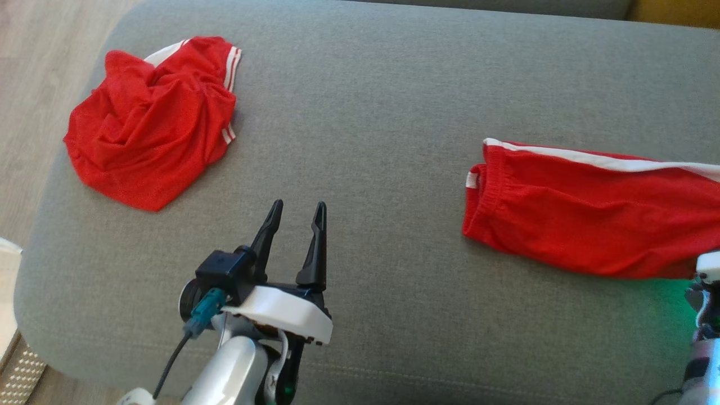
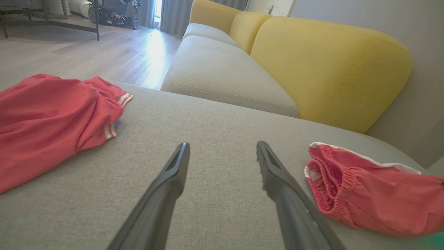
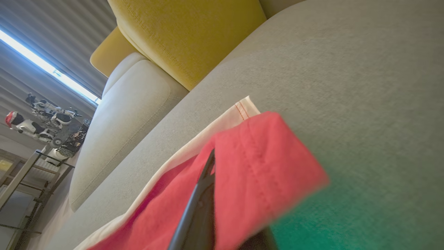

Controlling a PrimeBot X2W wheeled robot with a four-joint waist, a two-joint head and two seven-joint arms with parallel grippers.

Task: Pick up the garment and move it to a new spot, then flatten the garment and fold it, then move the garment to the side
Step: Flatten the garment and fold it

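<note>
Two red garments with white stripes lie on the grey sofa seat (image 1: 371, 112). One is a crumpled heap (image 1: 149, 121) at the far left, seen also in the left wrist view (image 2: 48, 118). The other (image 1: 585, 214) lies flatter on the right, its elastic waistband toward the middle (image 2: 367, 194). My right gripper (image 3: 216, 163) is shut on a corner of this right garment, and the red cloth (image 3: 263, 166) drapes over one finger. My left gripper (image 1: 298, 205) hovers open over bare cushion between the two garments, holding nothing (image 2: 222, 146).
Yellow back cushions (image 2: 326, 66) rise behind the seat, with a second grey seat cushion (image 2: 222, 73) beyond. Wooden floor (image 1: 28, 84) lies past the seat's left edge. My right arm (image 1: 703, 332) shows at the lower right corner.
</note>
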